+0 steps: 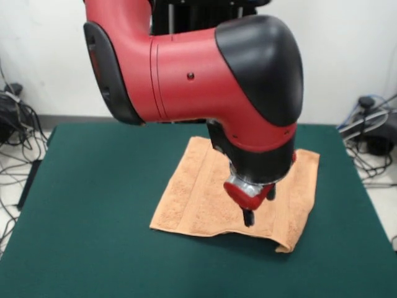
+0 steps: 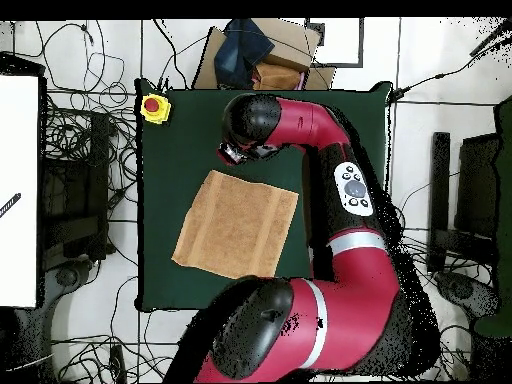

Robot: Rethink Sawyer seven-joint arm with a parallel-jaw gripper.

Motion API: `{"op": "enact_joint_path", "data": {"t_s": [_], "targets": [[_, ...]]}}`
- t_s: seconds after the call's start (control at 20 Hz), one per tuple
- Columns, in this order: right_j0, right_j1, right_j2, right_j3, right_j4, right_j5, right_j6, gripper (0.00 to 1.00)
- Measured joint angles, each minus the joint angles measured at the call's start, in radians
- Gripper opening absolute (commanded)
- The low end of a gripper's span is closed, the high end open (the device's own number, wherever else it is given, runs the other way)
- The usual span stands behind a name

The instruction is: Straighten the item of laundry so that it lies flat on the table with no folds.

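The peach-orange towel point(image 1: 205, 198) lies spread on the dark green table point(image 1: 93, 205), right of the middle. It is mostly flat; its near right corner point(image 1: 285, 243) is curled up with a small fold. My gripper point(image 1: 248, 216) hangs from the red and black arm just over the towel's near edge, its tips wide apart, holding nothing. In the overhead view the towel point(image 2: 235, 225) is a slightly turned square on the table point(image 2: 160, 200), and the gripper point(image 2: 233, 154) shows at its upper edge.
A yellow box with a red button point(image 2: 154, 108) sits at a table corner. A cardboard box with dark cloth point(image 2: 265, 58) lies beyond the table edge. Cables lie on the floor on both sides point(image 1: 15, 127) point(image 1: 372, 133). The arm's elbow point(image 2: 350, 190) overhangs the table's side.
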Motion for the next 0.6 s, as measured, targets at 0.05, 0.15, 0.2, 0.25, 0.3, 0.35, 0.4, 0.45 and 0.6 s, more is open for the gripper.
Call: {"op": "enact_joint_path", "data": {"t_s": [0.05, 0.15, 0.2, 0.25, 0.3, 0.35, 0.4, 0.45, 0.6], "targets": [[0.002, 0.006, 0.0, -0.009, 0.0, -0.002, 0.0, 1.0], [0.005, 0.015, 0.0, -0.022, 0.0, -0.006, 0.0, 1.0], [0.008, 0.026, 0.0, -0.036, 0.0, -0.011, 0.0, 1.0], [0.009, 0.033, 0.0, -0.045, 0.0, -0.016, 0.0, 1.0], [0.011, 0.039, -0.001, -0.052, 0.0, -0.02, 0.0, 1.0], [0.012, 0.044, -0.001, -0.058, 0.0, -0.023, 0.0, 1.0], [0.013, 0.048, -0.002, -0.064, 0.0, -0.027, 0.0, 1.0], [0.015, 0.057, -0.002, -0.076, 0.0, -0.033, 0.0, 1.0], [0.02, 0.076, -0.004, -0.097, 0.0, -0.041, 0.0, 1.0]]}}
